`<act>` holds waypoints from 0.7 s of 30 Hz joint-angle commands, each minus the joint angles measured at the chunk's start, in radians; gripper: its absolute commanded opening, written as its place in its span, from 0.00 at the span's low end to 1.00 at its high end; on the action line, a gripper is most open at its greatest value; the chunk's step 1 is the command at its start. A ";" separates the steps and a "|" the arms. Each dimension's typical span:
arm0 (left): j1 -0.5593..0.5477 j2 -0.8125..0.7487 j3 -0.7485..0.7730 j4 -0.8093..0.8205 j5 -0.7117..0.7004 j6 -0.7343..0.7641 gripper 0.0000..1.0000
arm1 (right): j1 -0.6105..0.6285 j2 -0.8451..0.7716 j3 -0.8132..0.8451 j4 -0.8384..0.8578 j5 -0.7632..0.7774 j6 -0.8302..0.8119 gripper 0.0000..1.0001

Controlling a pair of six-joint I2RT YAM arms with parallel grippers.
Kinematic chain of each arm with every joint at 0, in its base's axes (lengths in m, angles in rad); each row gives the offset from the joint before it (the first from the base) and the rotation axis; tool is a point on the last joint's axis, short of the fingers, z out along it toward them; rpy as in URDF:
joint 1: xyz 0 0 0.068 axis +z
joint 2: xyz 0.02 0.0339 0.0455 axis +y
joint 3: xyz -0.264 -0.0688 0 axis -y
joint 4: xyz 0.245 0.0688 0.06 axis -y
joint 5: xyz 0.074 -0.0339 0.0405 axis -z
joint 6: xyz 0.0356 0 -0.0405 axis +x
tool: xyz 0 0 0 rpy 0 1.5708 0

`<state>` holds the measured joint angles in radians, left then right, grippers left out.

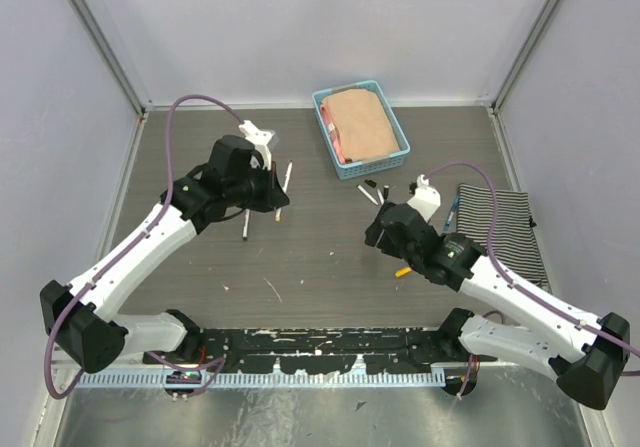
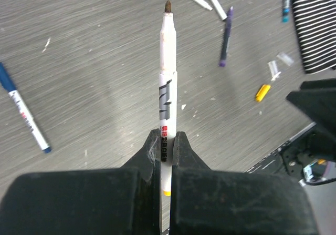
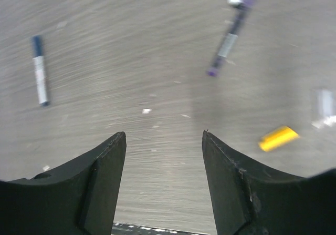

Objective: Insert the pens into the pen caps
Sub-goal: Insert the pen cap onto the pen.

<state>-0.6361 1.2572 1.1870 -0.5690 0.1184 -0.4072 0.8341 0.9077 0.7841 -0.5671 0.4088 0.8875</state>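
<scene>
Early on, judging by the loose pieces: the blue pen visibly capped already, nearly all left to do. Pinching a white pen (image 2: 167,82) hard between the left jaws, low centre of the left wrist view, bare tip aimed at the top edge. Spread wide at the right jaws, bottom of the right wrist view, gripping and touching nothing. Beyond, loose on the tabletop (image 3: 157,61): a yellow cap (image 3: 278,138) at right, then a purple pen (image 3: 231,35) upper right and a blue-ended pen (image 3: 40,74) upper left
</scene>
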 commanded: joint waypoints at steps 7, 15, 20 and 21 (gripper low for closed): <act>0.013 0.028 0.103 -0.239 -0.063 0.233 0.00 | 0.004 0.082 0.013 -0.447 0.298 0.519 0.75; 0.012 0.096 0.097 -0.244 -0.106 0.251 0.00 | -0.049 0.182 -0.008 -0.442 0.260 0.520 0.84; 0.012 0.148 0.094 -0.247 -0.084 0.242 0.00 | -0.139 0.208 -0.067 -0.332 0.165 0.449 0.84; 0.012 0.157 0.096 -0.246 -0.086 0.237 0.00 | -0.156 0.203 -0.082 -0.301 0.140 0.437 0.83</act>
<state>-0.6262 1.3888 1.2648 -0.8001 0.0296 -0.1791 0.7345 1.1229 0.7422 -0.9573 0.6022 1.3529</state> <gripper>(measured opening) 0.041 0.847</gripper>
